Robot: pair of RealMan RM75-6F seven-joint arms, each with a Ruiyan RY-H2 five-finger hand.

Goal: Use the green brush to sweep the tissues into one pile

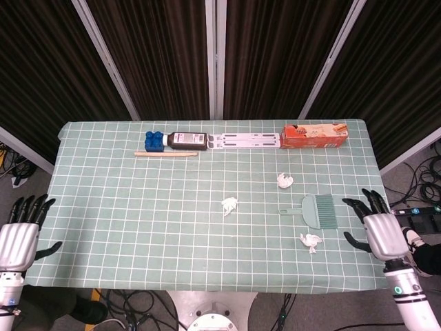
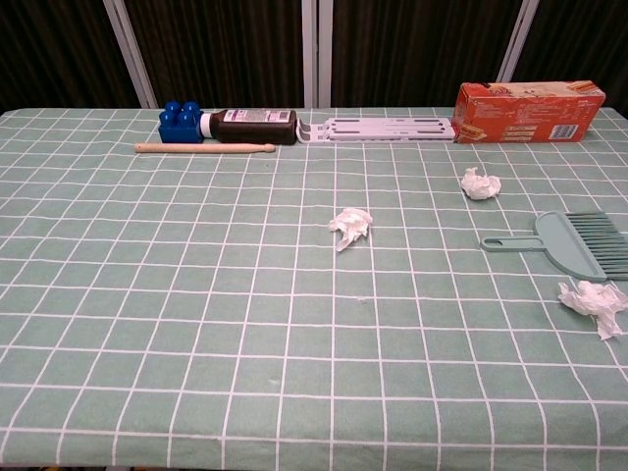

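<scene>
progress: nothing swept yet, brush not picked up. All of the job is left, by my read.
green brush (image 1: 319, 210): flat on the desk near the right edge, thin handle pointing toward the middle, bristle end toward the right edge. Smooth plastic, flat paddle body, fine comb-like bristles.
tissues: three crumpled white wads, well apart. One (image 1: 229, 205) near desk centre, one (image 1: 284, 181) just behind the brush, one (image 1: 311, 241) just in front of it toward the front edge. Soft, irregular, light; likely to roll or snag, not slide cleanly.
right hand (image 1: 380, 231): over the right edge of the desk, near the bristle end, not touching. Holding nothing, dark fingers apart, pointing toward the desk. Head view only.
left hand (image 1: 17, 238): off the left edge, low, empty, fingers spread upward.
desk (image 1: 124, 227): green cloth with white grid, a few soft creases.
back edge clutter: blue block (image 1: 154, 141), dark bottle (image 1: 187, 141) lying down, wooden stick (image 1: 165, 154), white rack (image 1: 244, 141), orange carton (image 1: 313, 135).
next: grip the thin handle, then gather wads toward one spot.
</scene>
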